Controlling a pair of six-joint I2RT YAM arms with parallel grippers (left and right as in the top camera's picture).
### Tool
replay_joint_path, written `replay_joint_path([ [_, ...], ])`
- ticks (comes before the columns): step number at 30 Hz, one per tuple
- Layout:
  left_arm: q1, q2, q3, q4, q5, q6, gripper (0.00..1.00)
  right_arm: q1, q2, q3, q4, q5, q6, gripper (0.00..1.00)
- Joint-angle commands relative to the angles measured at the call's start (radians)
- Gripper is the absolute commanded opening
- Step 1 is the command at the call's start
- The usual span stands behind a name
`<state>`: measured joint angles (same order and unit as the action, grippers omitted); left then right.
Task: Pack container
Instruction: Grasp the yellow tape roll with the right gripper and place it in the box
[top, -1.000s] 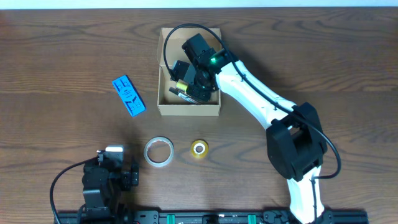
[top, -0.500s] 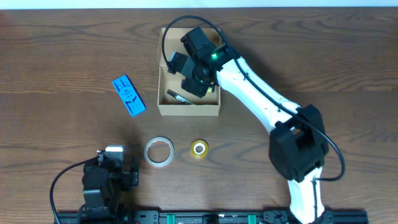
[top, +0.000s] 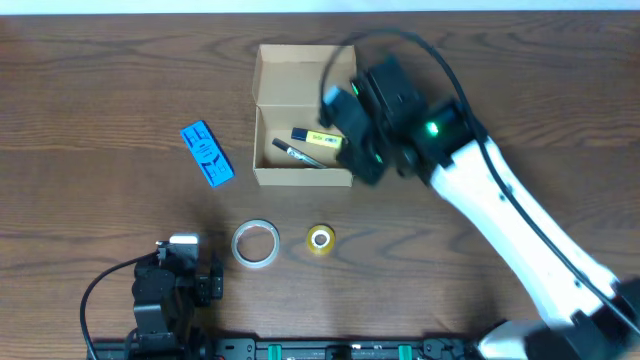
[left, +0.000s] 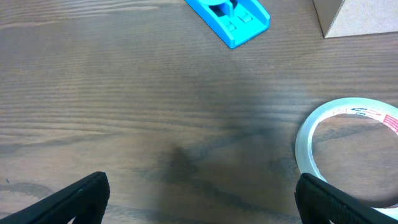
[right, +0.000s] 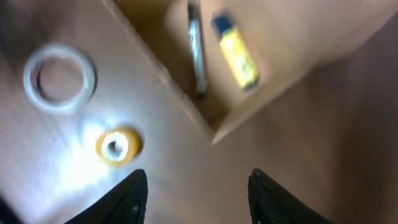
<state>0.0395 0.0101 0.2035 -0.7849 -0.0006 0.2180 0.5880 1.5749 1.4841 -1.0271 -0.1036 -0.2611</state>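
The tan cardboard container (top: 268, 176) stands open at the back middle of the table. Inside lie a yellow and black item (top: 316, 139) and a dark pen (top: 296, 154); both show in the right wrist view too, the yellow item (right: 236, 56) and the pen (right: 196, 50). My right gripper (top: 368, 160) is open and empty, raised over the container's right front corner (right: 214, 134). My left gripper (left: 199, 202) is open and empty, low at the front left, by the clear tape roll (left: 348, 155).
A blue flat item (top: 207, 153) lies left of the container. A clear tape roll (top: 254, 244) and a small yellow tape roll (top: 320, 238) lie in front of it. The right arm (top: 520, 230) stretches across the right half.
My right gripper has come up out of the container and moved right. The yellow and black item now lies inside the container, uncovered. The left arm has not moved.
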Motion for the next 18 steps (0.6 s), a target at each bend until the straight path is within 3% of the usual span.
replay_joint_path([
  [1,0.006,-0.006,-0.006,-0.055,-0.01,0.014,0.96,-0.001,-0.099,-0.198,0.034,-0.008,0.149,0.54],
  [8,0.006,-0.006,-0.006,-0.055,-0.01,0.014,0.95,0.078,-0.287,-0.527,0.209,-0.005,0.492,0.6],
  [14,0.006,-0.006,-0.006,-0.055,-0.01,0.014,0.96,0.185,-0.252,-0.665,0.399,0.039,0.804,0.68],
  [18,0.006,-0.006,-0.006,-0.055,-0.01,0.014,0.96,0.232,-0.18,-0.676,0.454,0.119,0.924,0.75],
])
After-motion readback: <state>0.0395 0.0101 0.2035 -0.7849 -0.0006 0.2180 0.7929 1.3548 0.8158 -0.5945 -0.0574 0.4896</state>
